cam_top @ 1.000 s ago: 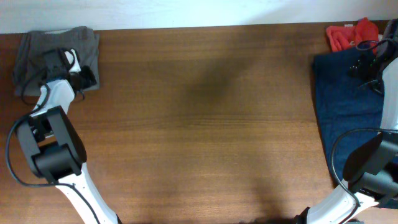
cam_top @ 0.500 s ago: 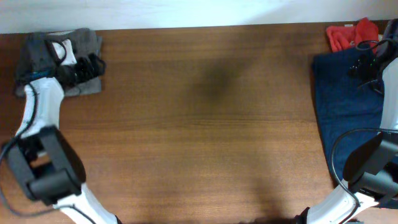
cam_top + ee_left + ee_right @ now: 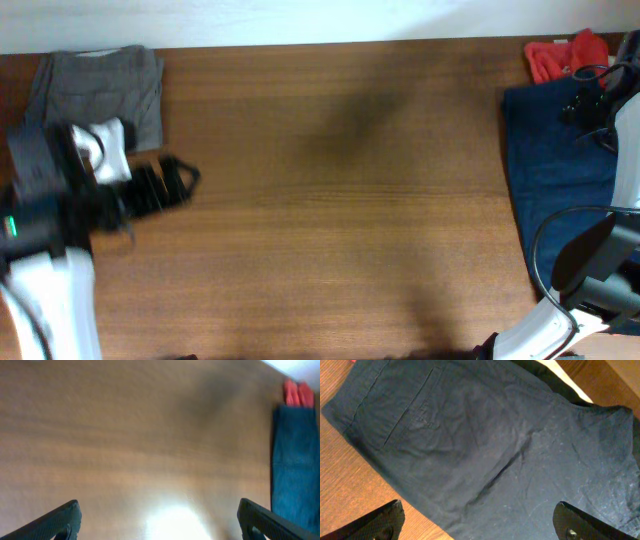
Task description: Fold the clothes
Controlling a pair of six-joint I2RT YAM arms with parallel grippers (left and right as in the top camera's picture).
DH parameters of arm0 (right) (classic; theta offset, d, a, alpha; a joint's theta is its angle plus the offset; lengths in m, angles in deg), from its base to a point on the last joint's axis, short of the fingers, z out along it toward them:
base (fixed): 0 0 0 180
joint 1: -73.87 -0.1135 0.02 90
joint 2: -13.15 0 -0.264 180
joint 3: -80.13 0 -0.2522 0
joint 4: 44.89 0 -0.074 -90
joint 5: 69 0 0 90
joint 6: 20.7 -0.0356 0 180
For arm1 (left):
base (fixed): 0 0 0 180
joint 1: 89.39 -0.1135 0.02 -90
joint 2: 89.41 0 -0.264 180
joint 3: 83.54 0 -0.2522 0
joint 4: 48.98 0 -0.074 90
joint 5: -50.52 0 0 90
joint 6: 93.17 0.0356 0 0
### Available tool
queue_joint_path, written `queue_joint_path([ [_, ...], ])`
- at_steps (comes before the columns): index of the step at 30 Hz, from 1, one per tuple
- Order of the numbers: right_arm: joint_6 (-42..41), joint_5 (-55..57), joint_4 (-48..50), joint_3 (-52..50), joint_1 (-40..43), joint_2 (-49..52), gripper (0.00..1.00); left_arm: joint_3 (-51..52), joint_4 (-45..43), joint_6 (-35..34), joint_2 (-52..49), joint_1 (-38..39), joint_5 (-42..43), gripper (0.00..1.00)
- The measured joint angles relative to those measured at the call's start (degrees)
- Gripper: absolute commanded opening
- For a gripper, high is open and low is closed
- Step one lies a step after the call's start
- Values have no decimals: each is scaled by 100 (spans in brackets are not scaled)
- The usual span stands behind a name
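Note:
The grey-taupe shorts [image 3: 100, 85] lie folded at the table's back left corner, with nothing touching them. My left gripper [image 3: 172, 183] is blurred in the overhead view. It hangs open over bare wood in front of and to the right of those shorts. In the left wrist view its fingertips [image 3: 62, 519] stand wide apart with only table between them. Navy blue shorts [image 3: 555, 170] are spread at the right edge, with a red garment [image 3: 560, 55] behind them. My right gripper [image 3: 480, 525] hovers open above the navy shorts [image 3: 485, 445], holding nothing.
The brown wooden table [image 3: 340, 200] runs between the two arms. A pale wall borders its far edge. The navy shorts [image 3: 295, 460] and the red garment [image 3: 298, 394] also show far off in the left wrist view.
My left gripper opened, let go of the grey shorts and swung away toward the front and right. The folded shorts stay at the back left. The right arm has not moved.

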Motion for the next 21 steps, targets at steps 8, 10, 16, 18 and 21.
queue_joint_path([
  [8,-2,0,-2,0,0,0,98,546,874,76,1655,85,28,99],
  [10,0,2,0,0,0,0,98,549,920,79,1810,85,26,99],
  [16,0,0,0,0,0,0,98,719,920,94,1917,387,-90,99],
  [18,0,-4,2,0,0,0,98,1290,-229,96,2319,911,-129,99],
  [21,0,4,-9,0,0,0,98,2911,-2356,116,3418,1375,-326,99],
])
